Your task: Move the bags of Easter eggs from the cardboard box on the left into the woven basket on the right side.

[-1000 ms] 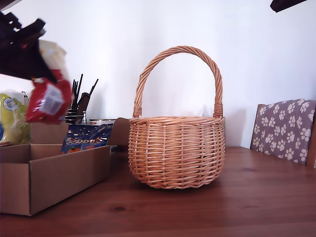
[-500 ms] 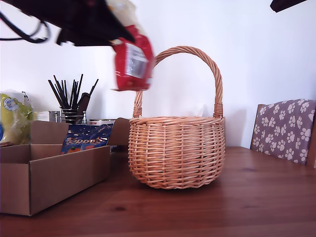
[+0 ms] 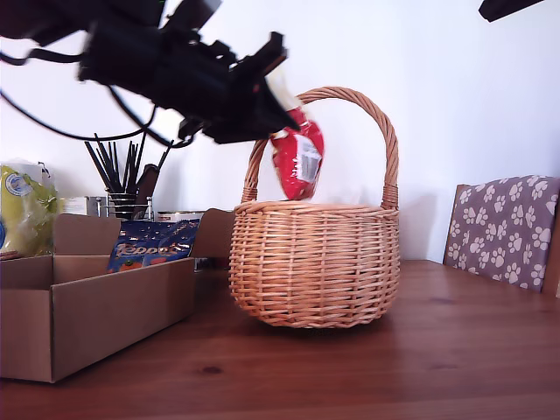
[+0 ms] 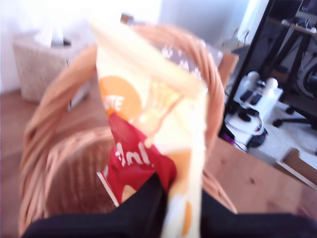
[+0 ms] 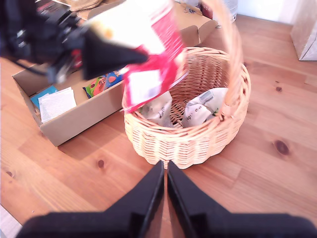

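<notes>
Since 1 s ago: cream-and-red bag [image 3: 297, 157] carried from ext. view's upper left to above woven basket [image 3: 315, 262], inside handle arch. First gripper [image 3: 278, 109] clenched on bag's top edge; second gripper [image 5: 164, 171] closed, empty. Light, limp, slick film: pinch at seam.

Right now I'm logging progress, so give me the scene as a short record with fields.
held item: cream-and-red bag, gripped by my first end effector
position: above the woven basket, under its handle
basket contents: two pale bags
cardboard box: dark blue bag inside
second end effector: shut, holding nothing, high over the table
</notes>
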Controlling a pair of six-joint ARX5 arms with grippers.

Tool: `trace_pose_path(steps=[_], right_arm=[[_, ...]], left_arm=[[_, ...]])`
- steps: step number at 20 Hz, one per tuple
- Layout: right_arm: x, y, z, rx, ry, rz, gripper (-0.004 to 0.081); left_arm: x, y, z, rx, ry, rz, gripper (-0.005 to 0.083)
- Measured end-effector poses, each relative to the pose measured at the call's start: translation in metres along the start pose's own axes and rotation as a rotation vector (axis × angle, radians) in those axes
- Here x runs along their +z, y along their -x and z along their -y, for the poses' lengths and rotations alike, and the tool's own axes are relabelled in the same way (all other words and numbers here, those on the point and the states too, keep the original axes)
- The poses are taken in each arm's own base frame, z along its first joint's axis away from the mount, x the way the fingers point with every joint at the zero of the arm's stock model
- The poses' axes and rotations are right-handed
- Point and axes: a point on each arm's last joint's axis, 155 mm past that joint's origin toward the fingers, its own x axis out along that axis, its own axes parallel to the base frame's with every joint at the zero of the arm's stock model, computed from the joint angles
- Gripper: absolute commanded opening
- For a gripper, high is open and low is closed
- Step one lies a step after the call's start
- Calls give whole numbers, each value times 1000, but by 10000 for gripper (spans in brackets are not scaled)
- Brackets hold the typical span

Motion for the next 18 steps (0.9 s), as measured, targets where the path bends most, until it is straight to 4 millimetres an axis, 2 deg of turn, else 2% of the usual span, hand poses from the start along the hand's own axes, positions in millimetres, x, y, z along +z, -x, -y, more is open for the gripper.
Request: trace_pose_path(steps=[3,8,9,10,12,13,17,18], right_arm=[[0,0,0,0,0,0,-13],[0,0,0,0,0,0,-13],[0,0,0,0,0,0,-13],[0,0,0,0,0,0,-13],[0,0,0,0,0,0,-13],[0,0,0,0,0,0,-13],[0,0,0,0,0,0,-13],[0,0,0,0,0,0,-13]], left_arm=[[-2,-19,-11,46,0,0,-19],[-42,-36,-45,171,18,-68,-11],[-44,-36,-48,182,19,-73,21],[-44,-36,-48,183,18,-71,98],[-44,-36,-49,187,18,-71,331],[-44,-36,-48,186,14,-70,363],[-46,-39,-39,163,-65,-84,356],[-49,-39,-34,153,-106,-97,331]])
